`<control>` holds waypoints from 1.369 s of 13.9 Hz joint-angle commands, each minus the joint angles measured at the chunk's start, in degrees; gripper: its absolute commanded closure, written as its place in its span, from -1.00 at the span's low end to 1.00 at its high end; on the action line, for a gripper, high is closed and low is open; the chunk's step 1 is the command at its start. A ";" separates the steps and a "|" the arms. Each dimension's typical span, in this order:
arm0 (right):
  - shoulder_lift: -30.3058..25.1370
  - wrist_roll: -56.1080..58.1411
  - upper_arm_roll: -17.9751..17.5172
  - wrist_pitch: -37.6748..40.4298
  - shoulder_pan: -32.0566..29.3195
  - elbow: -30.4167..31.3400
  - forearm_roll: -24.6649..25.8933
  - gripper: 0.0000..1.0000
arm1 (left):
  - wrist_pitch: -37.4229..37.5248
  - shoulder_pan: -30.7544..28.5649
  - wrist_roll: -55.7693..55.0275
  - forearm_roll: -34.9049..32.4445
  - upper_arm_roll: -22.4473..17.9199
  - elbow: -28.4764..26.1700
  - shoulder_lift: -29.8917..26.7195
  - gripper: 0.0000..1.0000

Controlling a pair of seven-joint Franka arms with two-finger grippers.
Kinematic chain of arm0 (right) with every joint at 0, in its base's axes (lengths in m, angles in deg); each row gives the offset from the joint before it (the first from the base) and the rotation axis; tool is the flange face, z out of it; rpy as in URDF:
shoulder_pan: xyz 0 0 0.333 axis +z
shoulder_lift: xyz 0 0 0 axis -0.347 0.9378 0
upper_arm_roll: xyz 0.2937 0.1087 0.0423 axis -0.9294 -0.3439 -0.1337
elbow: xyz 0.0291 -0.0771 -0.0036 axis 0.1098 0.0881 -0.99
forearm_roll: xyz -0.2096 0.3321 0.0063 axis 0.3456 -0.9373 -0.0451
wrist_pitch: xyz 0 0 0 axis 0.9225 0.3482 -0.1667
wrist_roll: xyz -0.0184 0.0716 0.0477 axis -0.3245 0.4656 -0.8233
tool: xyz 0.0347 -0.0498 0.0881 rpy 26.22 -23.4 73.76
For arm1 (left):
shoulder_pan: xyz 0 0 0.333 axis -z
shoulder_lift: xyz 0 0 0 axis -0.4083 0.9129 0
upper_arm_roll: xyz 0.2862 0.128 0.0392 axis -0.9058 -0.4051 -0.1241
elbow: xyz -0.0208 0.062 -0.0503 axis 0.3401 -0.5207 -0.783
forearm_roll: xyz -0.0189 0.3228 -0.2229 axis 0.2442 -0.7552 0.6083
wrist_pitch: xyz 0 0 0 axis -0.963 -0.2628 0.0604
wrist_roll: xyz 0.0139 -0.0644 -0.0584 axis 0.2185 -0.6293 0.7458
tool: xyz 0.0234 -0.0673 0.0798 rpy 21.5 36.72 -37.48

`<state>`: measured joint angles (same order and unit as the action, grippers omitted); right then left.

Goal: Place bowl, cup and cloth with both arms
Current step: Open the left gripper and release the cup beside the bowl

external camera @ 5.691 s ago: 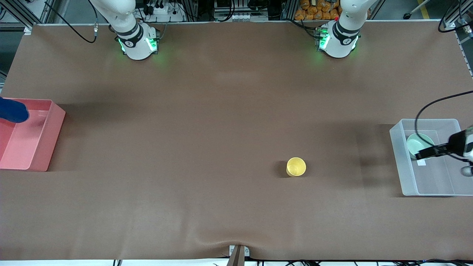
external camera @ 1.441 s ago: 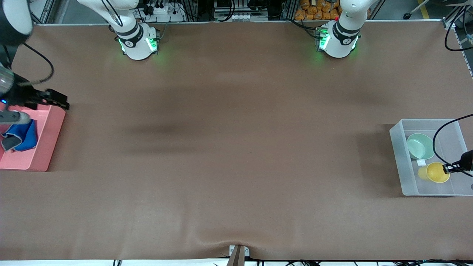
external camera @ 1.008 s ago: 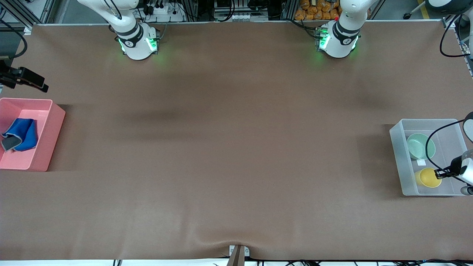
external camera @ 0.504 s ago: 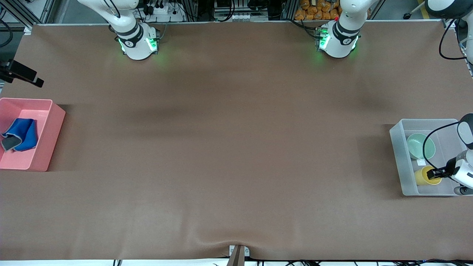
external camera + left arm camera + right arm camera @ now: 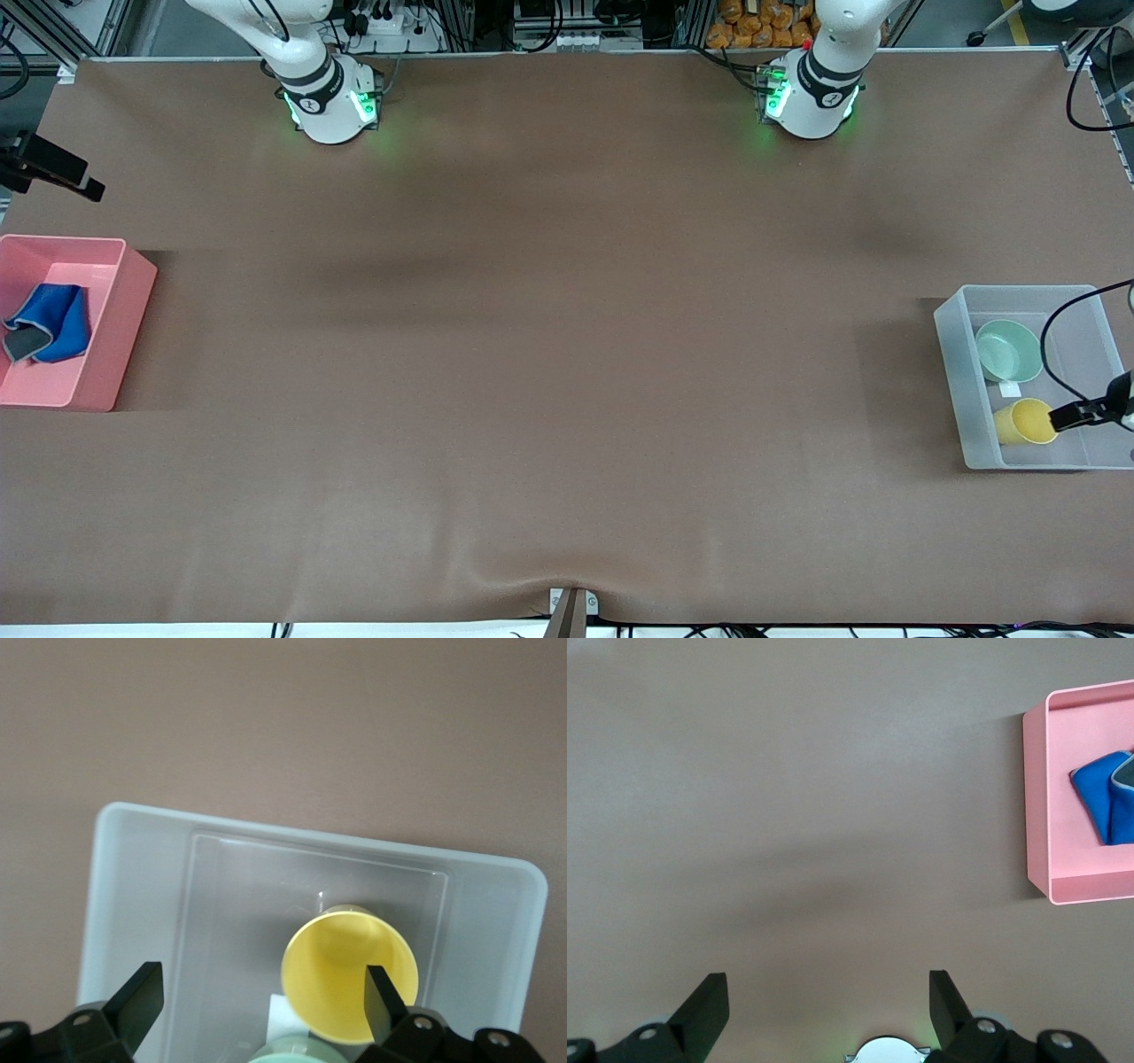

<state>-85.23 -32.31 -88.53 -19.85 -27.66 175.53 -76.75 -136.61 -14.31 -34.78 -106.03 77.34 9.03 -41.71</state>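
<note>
Glossy round cup point(image 5: 1026, 422) beside smooth bowl point(image 5: 1008, 351) in translucent bin point(image 5: 952, 372); both grippers' jaws apart, empty.

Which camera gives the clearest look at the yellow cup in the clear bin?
The left wrist view: the cup fills the frame's middle, upright, its open mouth and inside visible, in the clear bin, with the open left gripper over it. The front view shows it small at the frame's edge. The right wrist view doesn't show it.

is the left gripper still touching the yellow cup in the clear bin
Apart. In the left wrist view the left gripper is wide open, and the cup stands free and upright in the clear bin.
</note>
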 commanded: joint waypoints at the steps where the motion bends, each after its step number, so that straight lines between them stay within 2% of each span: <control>1: -0.16 0.38 -0.32 1.74 -0.30 -1.38 1.20 -1.00 | 1.97 -1.76 0.60 0.35 0.61 -1.12 -3.11 -1.00; 2: -0.16 0.20 -0.41 1.83 -0.20 -1.39 2.96 -1.00 | 2.23 -1.76 0.60 0.53 0.70 -1.21 -3.63 -1.00; 6: -0.43 -0.06 -0.23 1.83 -0.38 -1.56 3.33 -1.00 | 7.67 -1.33 0.43 5.00 2.28 -1.12 -6.97 -1.00; 9: -0.34 0.29 -0.32 1.83 -0.29 -1.65 3.33 -1.00 | 15.22 3.93 0.52 8.61 0.71 -0.95 -10.75 -1.00; 10: -0.25 0.38 -0.32 1.83 -0.20 -1.65 3.33 -1.00 | 16.28 7.43 0.08 9.83 -1.74 -1.12 -12.41 -1.00; 14: -0.08 -0.06 -0.32 1.57 -0.12 -1.65 3.06 -1.00 | 19.46 24.66 -1.67 21.07 -17.64 -1.30 -15.93 -1.00; 16: 0.10 -0.06 -0.32 1.39 -0.11 -1.65 3.15 -1.00 | 19.55 30.38 -7.01 22.94 -21.17 -1.21 -16.55 -1.00; 19: 0.10 -0.06 -0.23 1.39 -0.20 -1.65 3.24 -1.00 | 20.07 33.38 -8.89 23.03 -22.15 -1.30 -18.30 -1.00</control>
<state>-85.20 -32.32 -88.54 -18.86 -27.65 174.50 -74.17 -117.59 17.38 -42.89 -84.29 56.65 9.11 -57.17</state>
